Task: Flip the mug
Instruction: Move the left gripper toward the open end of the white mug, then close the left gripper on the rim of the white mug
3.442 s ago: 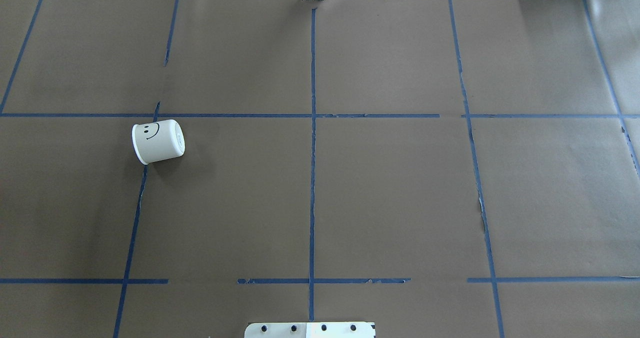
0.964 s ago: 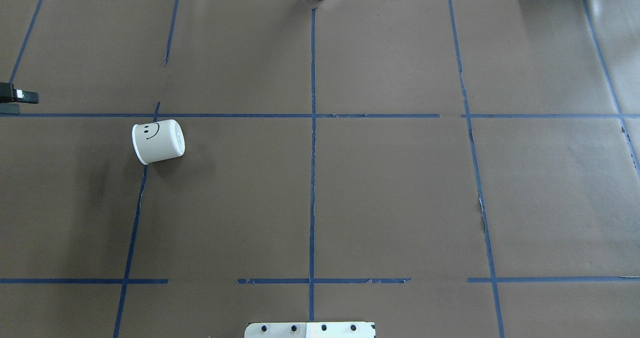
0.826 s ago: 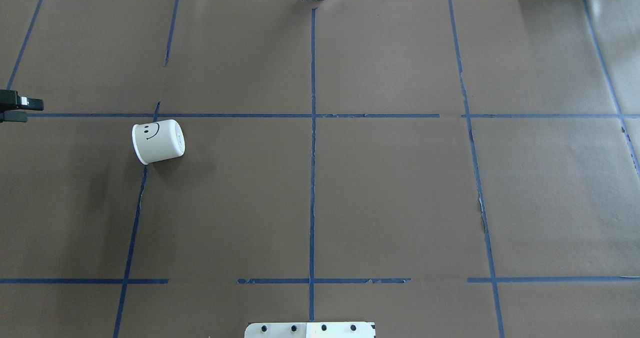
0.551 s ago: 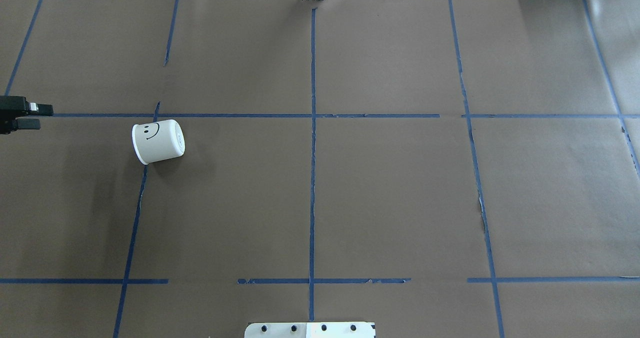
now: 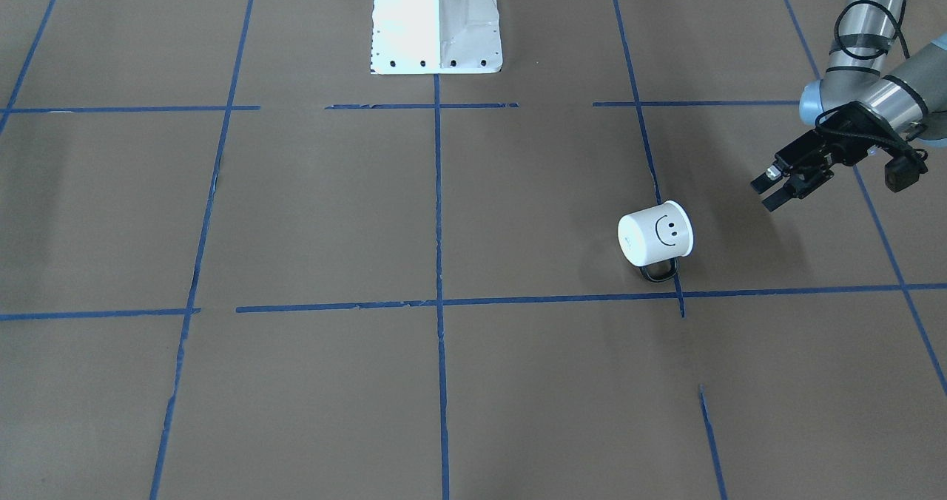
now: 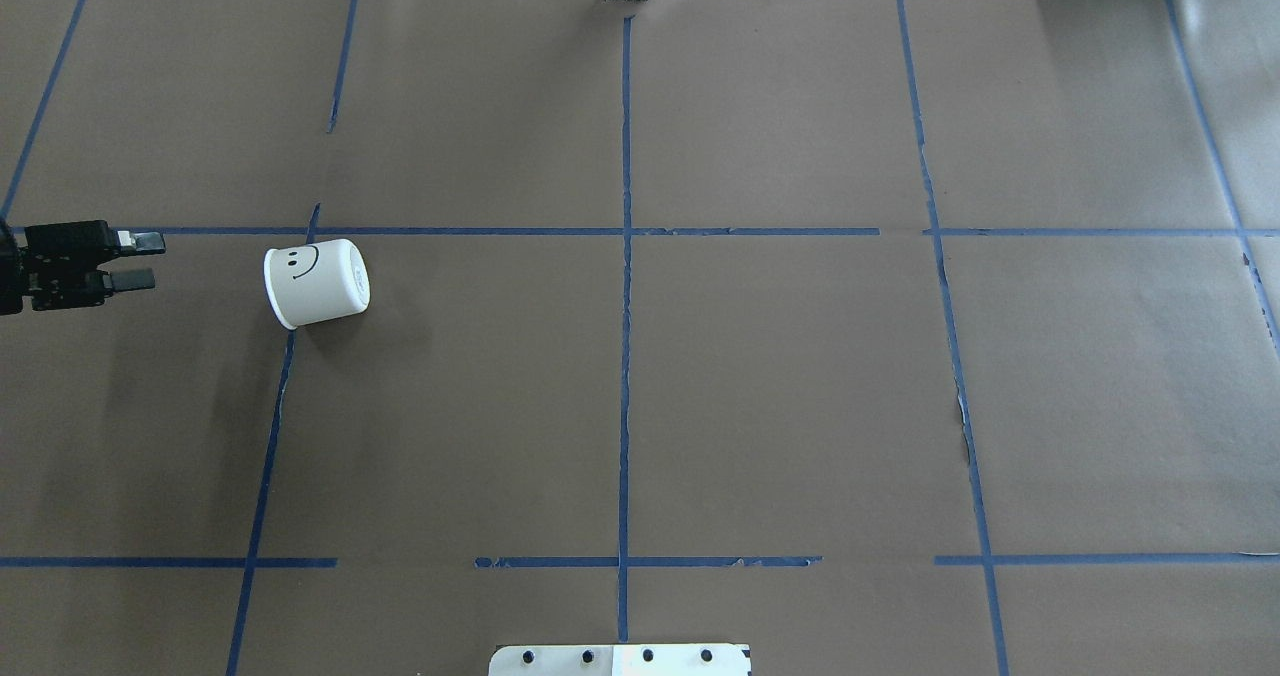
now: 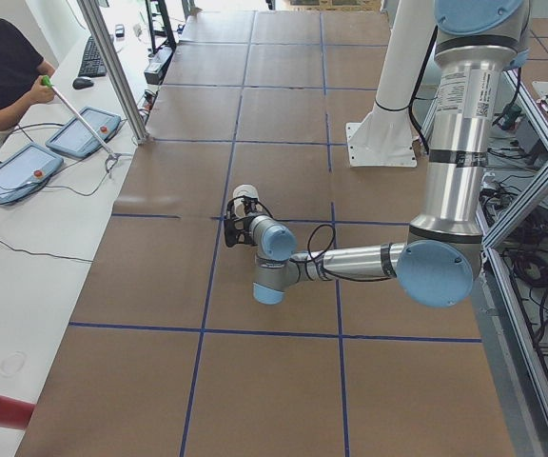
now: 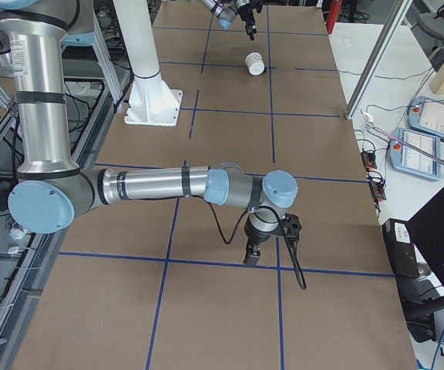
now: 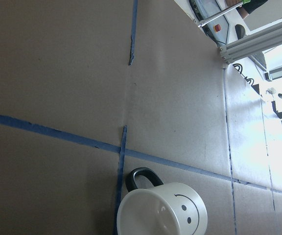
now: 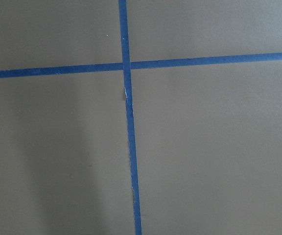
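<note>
Approach: we would bring the left gripper (image 6: 148, 260) in low, slip 1 finger into the mouth of the mug (image 6: 318, 284), which lies on its side on the tabletop (image 6: 760, 376) by a tape crossing (image 6: 312, 230), then pinch the rim. Its jaws are wide open and empty, near the mug, with the forearm stretched low. The right gripper (image 8: 251, 256) is open and empty.

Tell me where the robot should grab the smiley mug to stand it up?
Probably the rim of the mug. It lies on its side with its open mouth facing the left gripper, which is open. Coming from that side, one jaw could slip inside and one press the outer wall. The handle sits low on the far side, so it looks harder to reach.
</note>
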